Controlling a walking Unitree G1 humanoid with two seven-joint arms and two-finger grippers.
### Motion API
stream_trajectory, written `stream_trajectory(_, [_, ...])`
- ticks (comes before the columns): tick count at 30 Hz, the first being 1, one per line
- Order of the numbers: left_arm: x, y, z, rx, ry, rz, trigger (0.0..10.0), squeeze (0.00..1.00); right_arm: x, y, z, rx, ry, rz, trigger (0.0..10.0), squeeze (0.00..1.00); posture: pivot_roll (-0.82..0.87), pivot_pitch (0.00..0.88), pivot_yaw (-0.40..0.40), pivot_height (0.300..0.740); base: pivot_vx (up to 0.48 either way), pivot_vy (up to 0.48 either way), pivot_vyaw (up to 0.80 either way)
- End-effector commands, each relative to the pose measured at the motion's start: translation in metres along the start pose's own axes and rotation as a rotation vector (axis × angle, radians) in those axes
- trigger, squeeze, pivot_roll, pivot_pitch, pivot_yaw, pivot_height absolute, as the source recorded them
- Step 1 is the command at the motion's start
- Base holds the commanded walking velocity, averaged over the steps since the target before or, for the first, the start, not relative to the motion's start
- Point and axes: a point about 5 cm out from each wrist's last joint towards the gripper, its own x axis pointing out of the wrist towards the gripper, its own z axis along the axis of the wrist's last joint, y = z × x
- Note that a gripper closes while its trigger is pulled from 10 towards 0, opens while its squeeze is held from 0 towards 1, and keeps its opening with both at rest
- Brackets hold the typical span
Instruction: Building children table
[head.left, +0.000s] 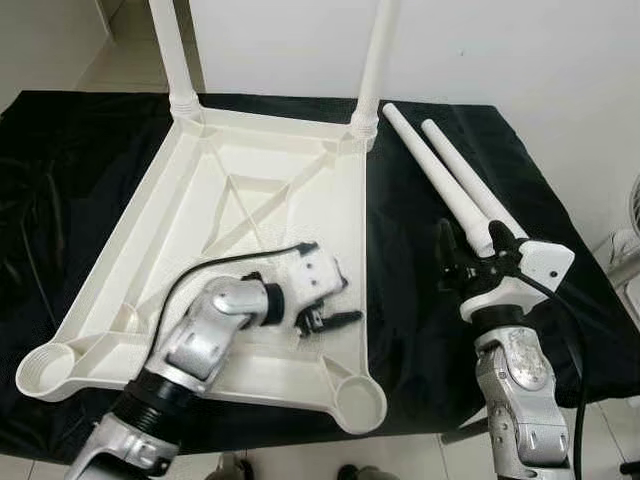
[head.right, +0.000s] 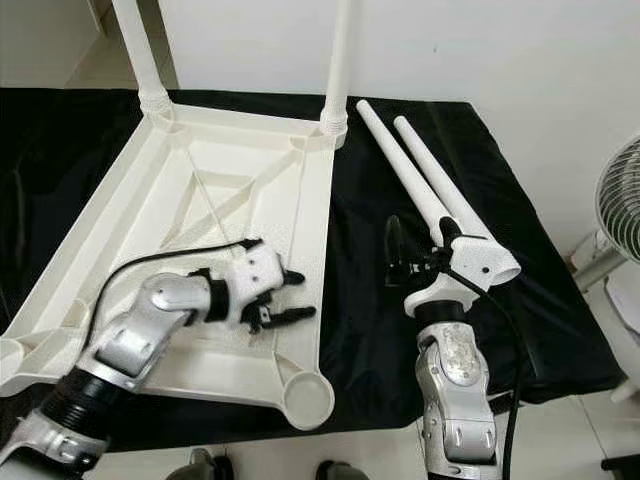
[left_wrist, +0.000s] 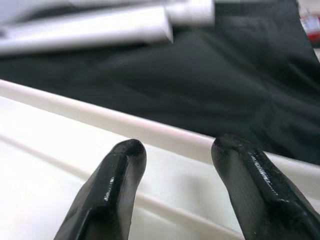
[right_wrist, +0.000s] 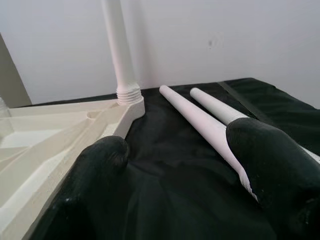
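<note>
White ribbed tabletop (head.left: 250, 215) lies inverted, two legs (head.left: 375, 60) screwed upright. Left tool (head.left: 322, 305) hovers over it, fingers apart, empty. Right tool (head.left: 470, 255) wide, beside two loose legs (head.left: 445, 175).

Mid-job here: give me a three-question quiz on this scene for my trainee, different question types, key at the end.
1. True or false: two legs already stand in the upturned tabletop.
2. How many loose legs lie on the black cloth?
3. The left gripper is: A) over the tabletop, open and empty; B) shut on a leg; C) on the cloth.

Key:
1. True, at the two far corners.
2. Two, side by side, ahead of the open right gripper.
3. A.
</note>
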Motion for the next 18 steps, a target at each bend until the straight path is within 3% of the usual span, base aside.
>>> stream_trajectory(1, [-0.002,0.001,0.000,-0.029,-0.015,0.091,10.0,0.00,-0.001,0.000,0.001,0.007,0.002,0.001,10.0,0.00,-0.02,0.167,-0.011,0.740,0.000,0.000,0.00])
stream_trajectory(8, [-0.032,-0.004,-0.005,-0.044,0.037,-0.003,10.0,0.00,-0.006,0.003,-0.003,0.029,0.032,0.071,10.0,0.00,0.00,0.170,-0.017,0.740,0.000,0.000,0.00])
stream_trajectory(12, [-0.039,-0.013,-0.009,-0.043,0.064,-0.057,10.0,0.00,-0.011,0.002,-0.006,0.023,0.063,0.100,10.0,0.00,0.00,0.172,-0.018,0.740,0.000,0.000,0.00])
stream_trajectory(18, [-0.046,-0.022,-0.011,-0.063,0.103,-0.116,10.0,0.00,-0.034,-0.008,-0.018,-0.003,0.165,0.182,10.0,0.00,-0.01,0.176,-0.019,0.740,0.000,0.000,0.00])
